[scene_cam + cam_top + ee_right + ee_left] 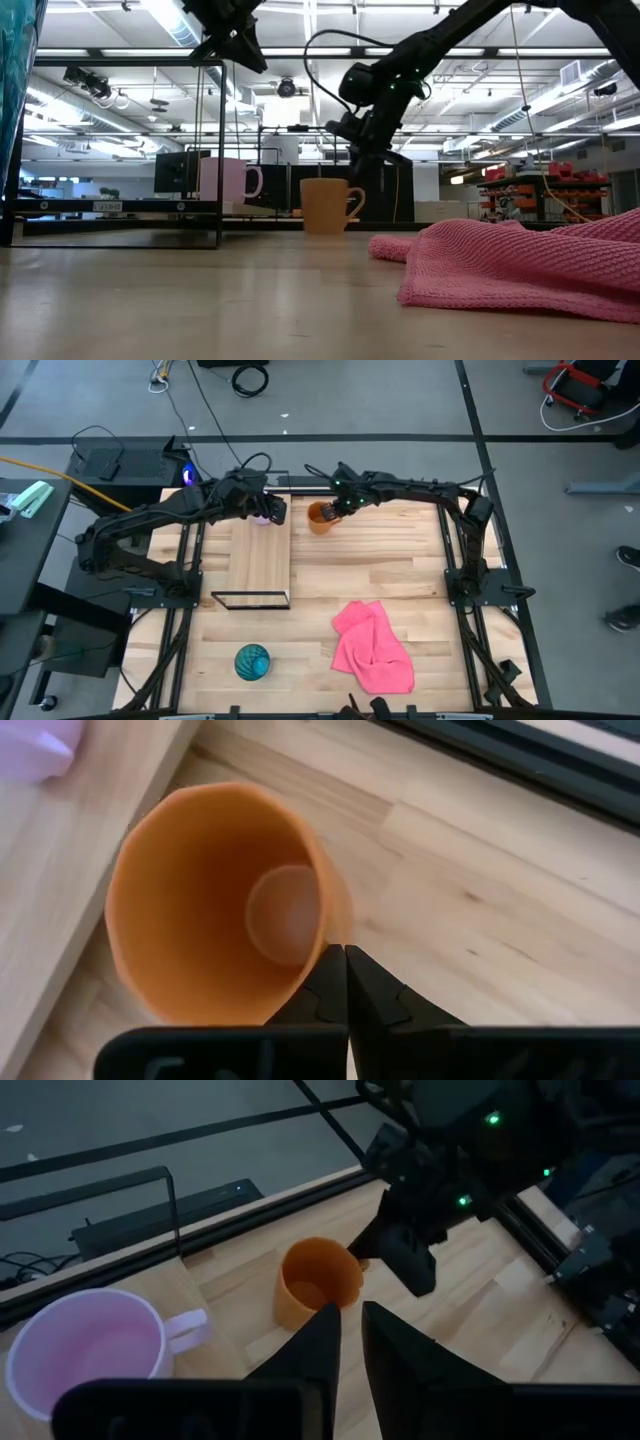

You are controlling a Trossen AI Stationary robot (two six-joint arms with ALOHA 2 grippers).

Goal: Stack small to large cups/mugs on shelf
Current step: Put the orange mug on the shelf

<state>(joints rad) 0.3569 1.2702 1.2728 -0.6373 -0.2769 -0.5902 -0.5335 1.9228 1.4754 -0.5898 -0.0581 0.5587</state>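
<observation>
From above, the pale purple mug (264, 512) sits at the far end of the shelf (260, 555) under the left gripper (270, 510), the orange mug (321, 517) stands on the table (400, 560) just past the shelf's far right corner with the right gripper (338, 508) over it, and the teal patterned cup (252, 662) and pink cloth (372, 646) lie near the front edge. At table height, the purple mug (228, 180) and orange mug (329, 205) stand upright side by side, apart. The left wrist view shows its fingers (318, 1345) slightly apart, gripping nothing; the right wrist view shows its fingers (328, 982) pressed together at the orange mug's (215, 905) rim; no writing is readable.
</observation>
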